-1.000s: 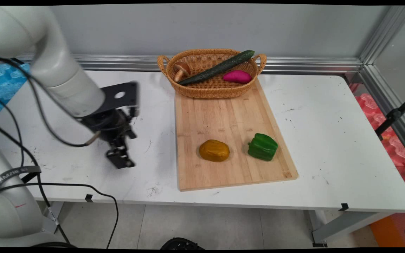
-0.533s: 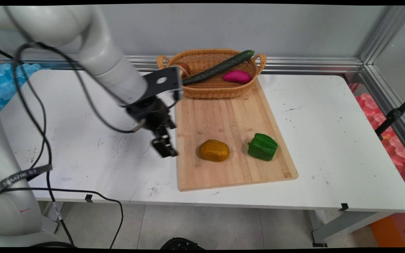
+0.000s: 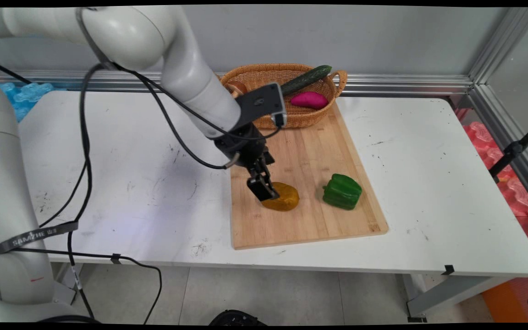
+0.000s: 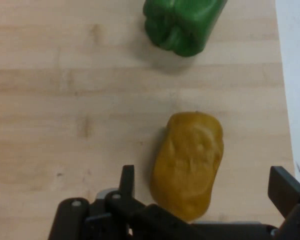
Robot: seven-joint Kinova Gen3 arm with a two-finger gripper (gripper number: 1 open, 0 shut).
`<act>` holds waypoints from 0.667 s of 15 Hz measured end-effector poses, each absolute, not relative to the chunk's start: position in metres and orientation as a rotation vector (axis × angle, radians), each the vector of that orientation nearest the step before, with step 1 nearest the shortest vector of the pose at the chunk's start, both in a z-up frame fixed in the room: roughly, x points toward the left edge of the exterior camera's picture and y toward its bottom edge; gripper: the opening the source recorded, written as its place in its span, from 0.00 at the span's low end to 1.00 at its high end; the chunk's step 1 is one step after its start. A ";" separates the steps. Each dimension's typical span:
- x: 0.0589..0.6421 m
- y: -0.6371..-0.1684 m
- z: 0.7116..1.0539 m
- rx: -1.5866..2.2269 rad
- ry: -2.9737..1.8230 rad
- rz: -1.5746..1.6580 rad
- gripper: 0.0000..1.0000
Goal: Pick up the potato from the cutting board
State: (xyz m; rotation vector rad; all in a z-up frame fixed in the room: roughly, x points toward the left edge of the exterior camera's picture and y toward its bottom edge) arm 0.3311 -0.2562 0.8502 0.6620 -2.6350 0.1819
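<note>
At the centre of the main view, the black gripper (image 3: 264, 191) hung over the left part of the wooden cutting board (image 3: 305, 215), its tip in front of the left end of the yellow-brown potato (image 3: 284, 197). In the hand view the gripper (image 4: 205, 192) stood wide open, its 2 fingers (image 4: 285, 187) spread on either side of the potato (image 4: 189, 162), which lay between them near the bottom of the frame; whether either finger touched it could not be told. The green bell pepper (image 3: 342, 191) lay on the board to the right of the potato, apart from it, and showed at the top of the hand view (image 4: 182, 22). Toward the upper middle of the main view, a wicker basket (image 3: 326, 89) sat at the board's far end, partly behind the arm, holding a long cucumber (image 3: 307, 78), a magenta sweet potato (image 3: 309, 99) and a mushroom (image 3: 237, 86), of which only a small part showed. The board rested on the white table (image 3: 429, 183).
</note>
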 end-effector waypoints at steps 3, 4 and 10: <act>0.326 -0.259 0.834 0.634 -2.632 0.177 1.00; 0.325 -0.260 0.830 0.628 -2.632 0.177 1.00; 0.322 -0.266 0.805 0.606 -2.634 0.186 1.00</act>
